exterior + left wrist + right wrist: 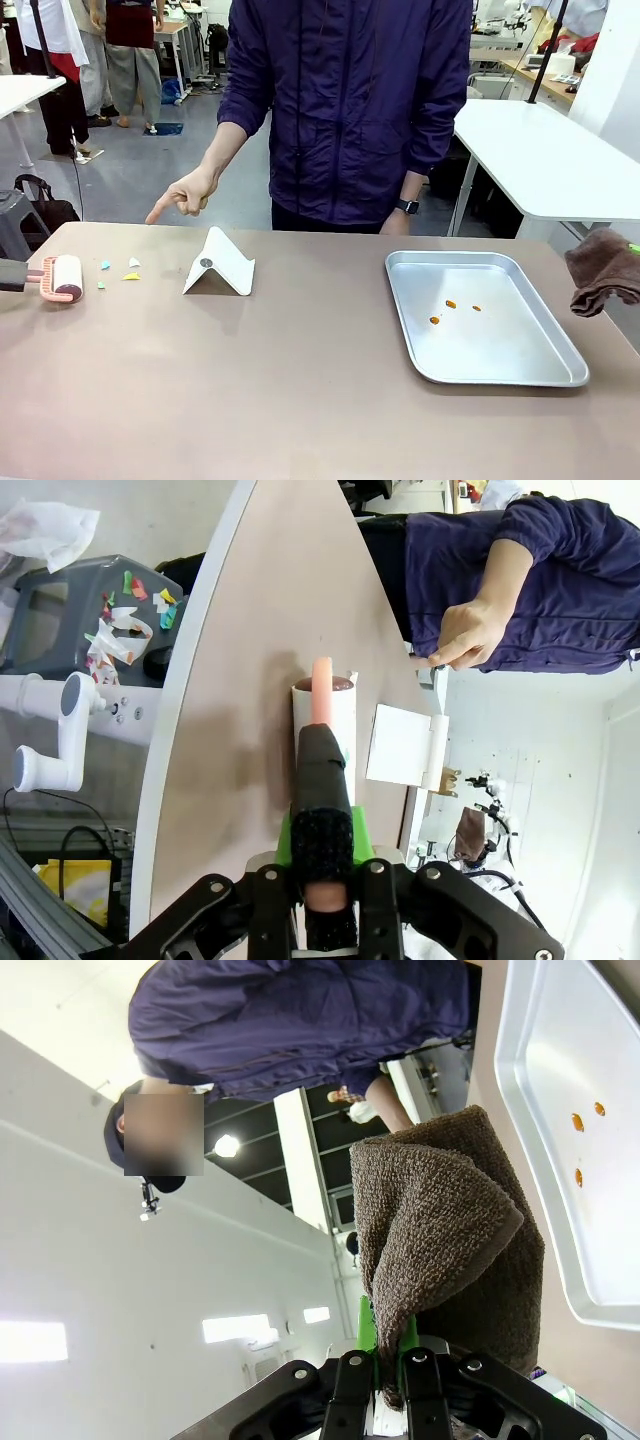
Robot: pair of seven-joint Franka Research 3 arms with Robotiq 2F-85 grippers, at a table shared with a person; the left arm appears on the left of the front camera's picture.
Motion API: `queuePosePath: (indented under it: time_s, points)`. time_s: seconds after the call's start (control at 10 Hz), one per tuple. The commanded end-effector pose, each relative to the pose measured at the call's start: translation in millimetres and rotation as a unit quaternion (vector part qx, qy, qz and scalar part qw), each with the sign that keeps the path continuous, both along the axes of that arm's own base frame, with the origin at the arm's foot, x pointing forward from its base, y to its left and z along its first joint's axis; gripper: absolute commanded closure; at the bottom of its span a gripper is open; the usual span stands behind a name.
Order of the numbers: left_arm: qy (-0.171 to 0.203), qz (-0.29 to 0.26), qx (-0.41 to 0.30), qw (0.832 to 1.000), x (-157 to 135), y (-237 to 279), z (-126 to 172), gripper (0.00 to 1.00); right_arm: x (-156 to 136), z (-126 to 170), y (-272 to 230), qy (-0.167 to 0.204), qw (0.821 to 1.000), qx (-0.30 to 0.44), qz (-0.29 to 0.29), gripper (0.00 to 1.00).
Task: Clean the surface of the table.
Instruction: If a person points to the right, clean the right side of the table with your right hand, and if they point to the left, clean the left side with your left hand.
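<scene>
Several paper scraps [130,275] lie on the table [300,400] near its left end in the front view, just beside the lint roller [62,277], as a person's hand [185,195] points down at them from the far side. The table's long axis runs left to right across this picture, with one long edge toward you and the other toward the person. It is a flat top with no front of its own. A white folded card [220,265] stands just right of the scraps. The metal tray [500,378], with orange crumbs [450,305] in it, sits toward the right end, and a brown towel [603,270] hangs at the right edge.

From the left wrist, the left gripper [322,855] is clamped tight on the roller's black handle [320,780], with the drum resting on the table. Here the long axis runs up the picture. Watch the pointing hand close ahead, because a fast stroke could meet it. A dry or angled pass could also shove the scraps off the near end, or knock over the card.

From the right wrist, the right gripper [390,1365] is closed hard on a fold of the towel, which droops beside the tray. Carry it low and the loose end could drag through the crumbs or snag on the tray's rim.
</scene>
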State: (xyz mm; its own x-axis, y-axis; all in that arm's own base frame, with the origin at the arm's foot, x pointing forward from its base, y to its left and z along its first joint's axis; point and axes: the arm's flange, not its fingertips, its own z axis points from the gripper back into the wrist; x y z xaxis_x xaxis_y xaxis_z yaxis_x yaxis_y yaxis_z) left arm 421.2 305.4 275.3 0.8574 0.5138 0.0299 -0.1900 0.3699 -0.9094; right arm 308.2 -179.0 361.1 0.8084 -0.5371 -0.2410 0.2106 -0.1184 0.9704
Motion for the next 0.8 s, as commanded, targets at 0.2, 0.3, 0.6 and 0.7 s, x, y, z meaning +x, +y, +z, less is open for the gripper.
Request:
queuePosePath:
  time_s: [0.2,0.3,0.6,0.7]
  points:
    - [0.031,-0.060,0.031,0.997,24.0,-31.9,-13.1,0.78,0.1,4.6,1.8,-0.005,1.000,-0.001,0.003,1.00]
    - [0.038,-0.070,0.032,0.996,34.9,-41.7,-12.9,0.78,0.1,4.6,1.8,-0.005,1.000,-0.001,0.003,1.00]
    - [0.054,-0.070,0.043,0.995,74.1,-68.6,-13.5,0.78,0.1,4.6,1.8,-0.005,1.000,-0.001,0.003,1.00]
    - [0.058,-0.070,0.046,0.995,83.6,-77.1,-15.4,0.78,0.1,4.6,1.8,-0.005,1.000,-0.001,0.003,1.00]
